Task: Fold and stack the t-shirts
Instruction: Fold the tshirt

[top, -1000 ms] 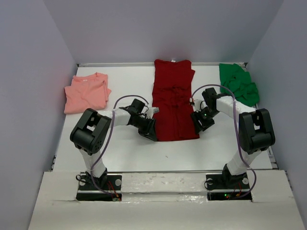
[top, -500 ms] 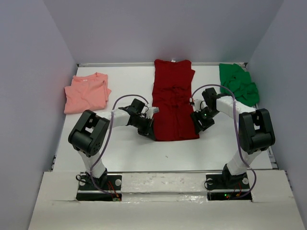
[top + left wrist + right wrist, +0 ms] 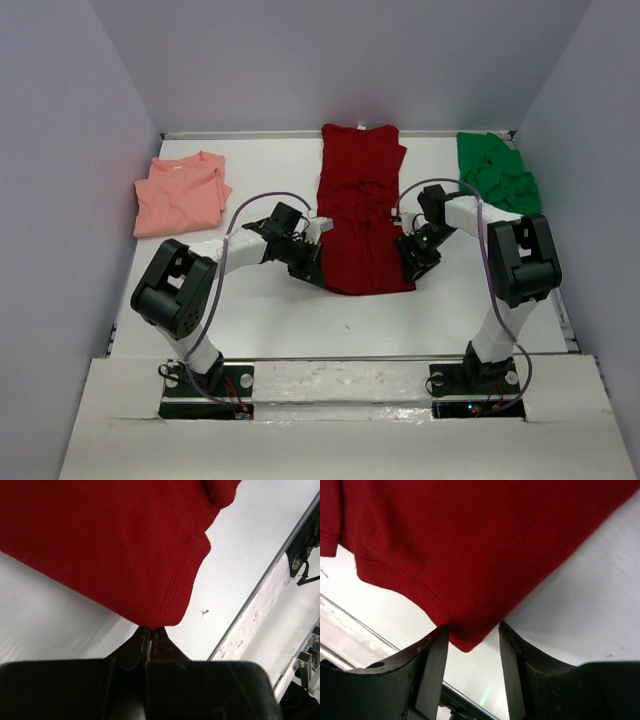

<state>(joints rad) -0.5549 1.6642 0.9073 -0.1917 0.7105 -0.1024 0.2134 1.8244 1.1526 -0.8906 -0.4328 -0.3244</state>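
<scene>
The dark red t-shirt (image 3: pixel 362 210) lies folded into a long strip down the middle of the table, its hem toward me. My left gripper (image 3: pixel 318 276) is shut on the hem's near left corner (image 3: pixel 159 622), the cloth pinched between its tips. My right gripper (image 3: pixel 410 272) stands open around the near right corner (image 3: pixel 467 640), which pokes between the fingers (image 3: pixel 432 665) untouched by one side. A salmon pink t-shirt (image 3: pixel 182 192) lies folded at the left. A bright green t-shirt (image 3: pixel 497 175) lies crumpled at the back right.
White walls rise on both sides and at the back. The table's front edge (image 3: pixel 250 615) and a pale strip with the arm bases run in front of the red hem.
My left gripper has shut on the red hem's left corner and both arms shifted slightly toward the shirt. The right jaws have narrowed a little around the right corner.
</scene>
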